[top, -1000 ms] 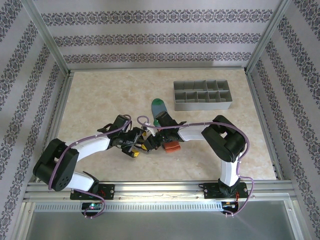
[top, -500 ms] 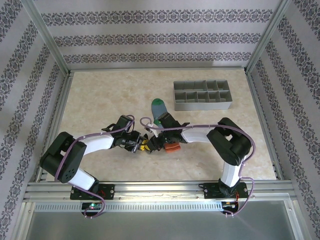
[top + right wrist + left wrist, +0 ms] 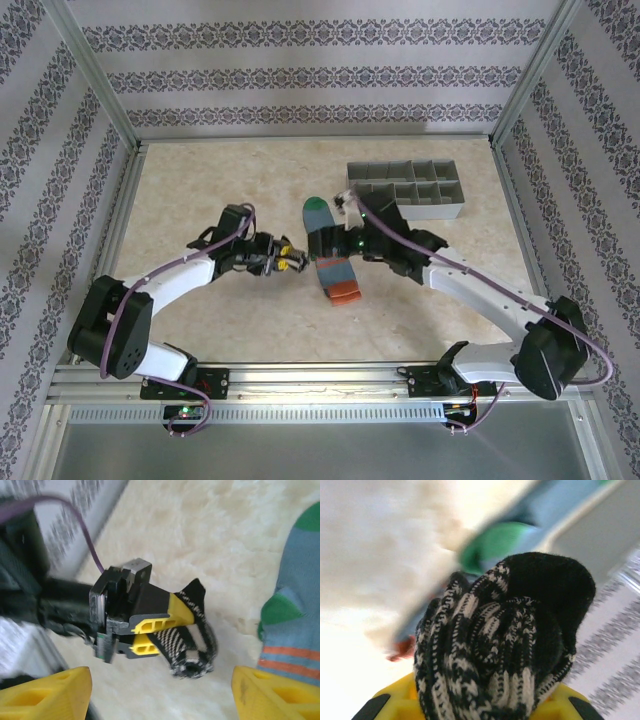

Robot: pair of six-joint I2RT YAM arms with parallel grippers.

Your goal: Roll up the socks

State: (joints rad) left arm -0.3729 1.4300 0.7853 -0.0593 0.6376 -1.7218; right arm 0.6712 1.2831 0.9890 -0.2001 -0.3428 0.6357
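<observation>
Between the closed yellow fingers of the left gripper [image 3: 288, 258] sits the black sock with beige stripes [image 3: 505, 645], bunched into a loose ball and pinched tight. Facing it, the right gripper [image 3: 160, 692] has its jaws spread wide and holds nothing. Just beside the right gripper, the grey-blue sock [image 3: 332, 262] lies flat and unrolled on the table [image 3: 200, 200]. One sock looks roughly rolled, and the other seems left to do. No brand, label or writing is legible.

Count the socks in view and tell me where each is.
2. The black striped sock is bunched in the closed left gripper. The grey-blue sock lies flat on the table, just right of that gripper. The tray could hide others.
</observation>
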